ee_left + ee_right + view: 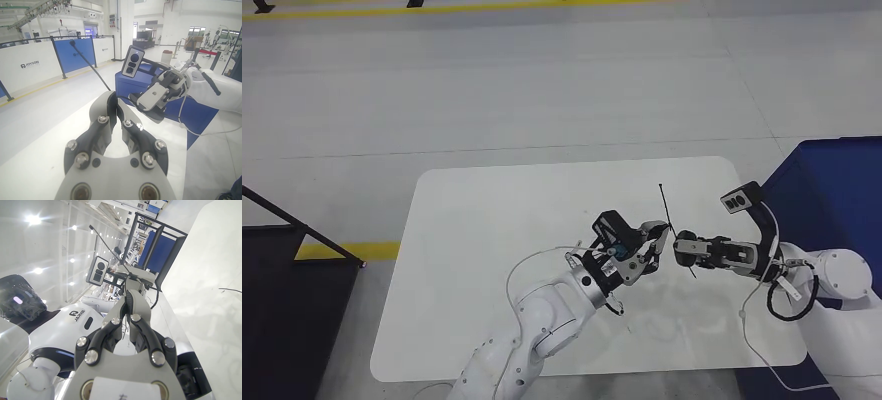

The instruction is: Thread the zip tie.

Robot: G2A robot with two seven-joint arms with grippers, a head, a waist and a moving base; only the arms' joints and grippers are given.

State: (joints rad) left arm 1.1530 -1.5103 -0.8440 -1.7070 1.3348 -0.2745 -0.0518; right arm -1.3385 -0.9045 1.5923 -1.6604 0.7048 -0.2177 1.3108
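Observation:
A thin black zip tie (665, 208) is held in the air over the white table (492, 250), near its right-hand part. My left gripper (115, 94) is shut on the strap, and the long end with the small head (72, 42) sticks out beyond its fingertips. My right gripper (127, 292) faces it tip to tip and is shut on a thin black strand of the same tie, whose short end hangs out behind its pads. In the top view the left gripper (660, 238) and the right gripper (680, 248) nearly touch. The strap curves between them.
A blue cabinet (832, 190) stands just off the table's right edge, close behind the right arm. A short black strand (229, 289) lies on the table surface. White cables hang from both arms.

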